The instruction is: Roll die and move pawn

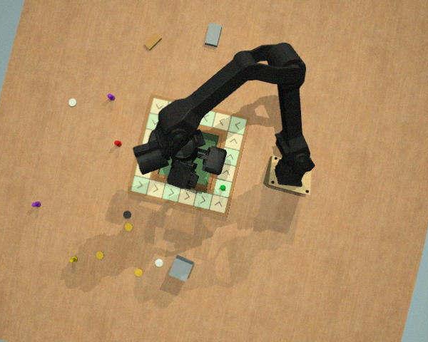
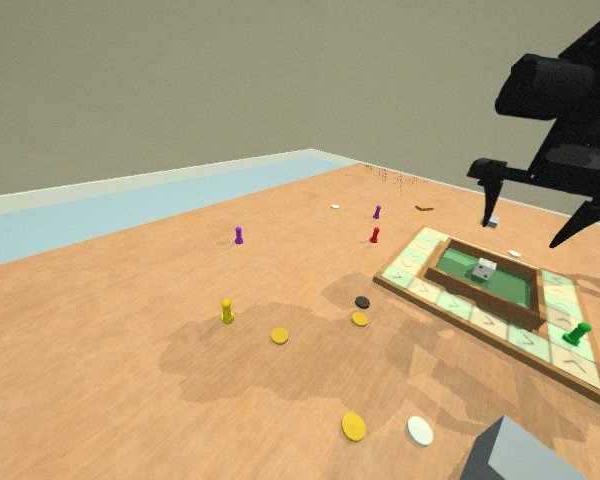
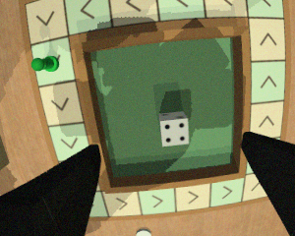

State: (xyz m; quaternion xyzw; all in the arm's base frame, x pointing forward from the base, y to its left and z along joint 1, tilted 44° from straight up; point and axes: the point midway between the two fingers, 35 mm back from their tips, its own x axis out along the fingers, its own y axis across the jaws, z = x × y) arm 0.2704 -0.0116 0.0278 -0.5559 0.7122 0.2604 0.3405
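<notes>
The white die (image 2: 484,269) (image 3: 174,132) is inside the green-floored tray (image 2: 496,305) (image 3: 133,74). In the wrist view the face toward the camera shows four pips; whether the die is at rest cannot be told. The arm hides it in the top view. The green pawn (image 1: 222,188) (image 2: 578,333) (image 3: 45,64) stands on a pale green square of the board (image 1: 171,192) (image 2: 453,304) (image 3: 157,201), one square past the corner nearest it, where the arrows run up the right side in the top view. My gripper (image 2: 519,236) (image 3: 173,147) is open and empty above the tray.
A grey block (image 1: 180,268) (image 2: 527,454) and several discs lie below the board in the top view. A red pawn (image 1: 118,143) (image 2: 374,235), purple pawns and a yellow pawn (image 1: 73,259) (image 2: 227,312) stand to its left. Another grey block (image 1: 212,35) and a brown block (image 1: 153,40) lie above it.
</notes>
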